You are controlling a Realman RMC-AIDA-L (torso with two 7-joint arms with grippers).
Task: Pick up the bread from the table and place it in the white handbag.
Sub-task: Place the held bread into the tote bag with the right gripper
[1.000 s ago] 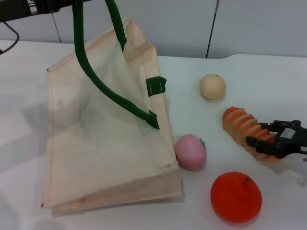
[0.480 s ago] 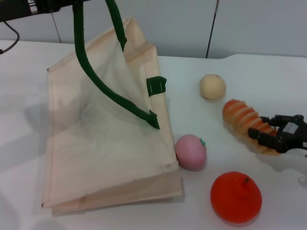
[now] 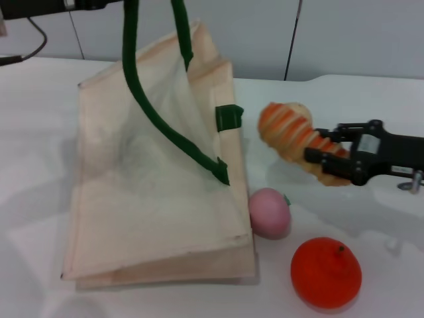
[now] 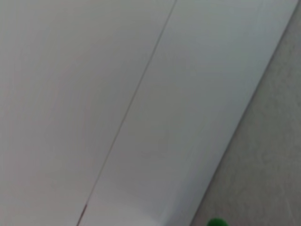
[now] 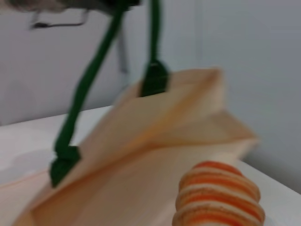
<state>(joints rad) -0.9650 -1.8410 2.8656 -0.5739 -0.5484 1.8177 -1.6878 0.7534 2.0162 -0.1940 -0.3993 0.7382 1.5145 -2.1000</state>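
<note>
Surface: white surface [image 3: 371, 99] carries the bag and the toy foods; its bare part runs under the raised right arm.
White handbag: white handbag [image 3: 146, 199] stands tilted, well out past the right fingertips, its mouth lifted by the green handles [image 3: 136, 86].
Left gripper: left gripper [image 3: 99, 3] sits at the top of the handle loop; whether its fingers are spread or pressed together cannot be told.
Right arm: reaches in level from the side, forearm nearly horizontal, wrist above the surface.
Right gripper: right gripper [image 3: 328, 147] has its black fingers [image 3: 324, 158] pinching the near end of the loaf, one on each side.
Bread: bread [image 3: 291, 136] hangs clear of the surface, sticking out beyond the fingertips toward the bag's side edge, close to it but apart.
Orange ball: orange ball [image 3: 326, 272] lies below the fingers, apart.
Pink ball: pink ball [image 3: 269, 212] rests against the bag's lower corner.
</note>
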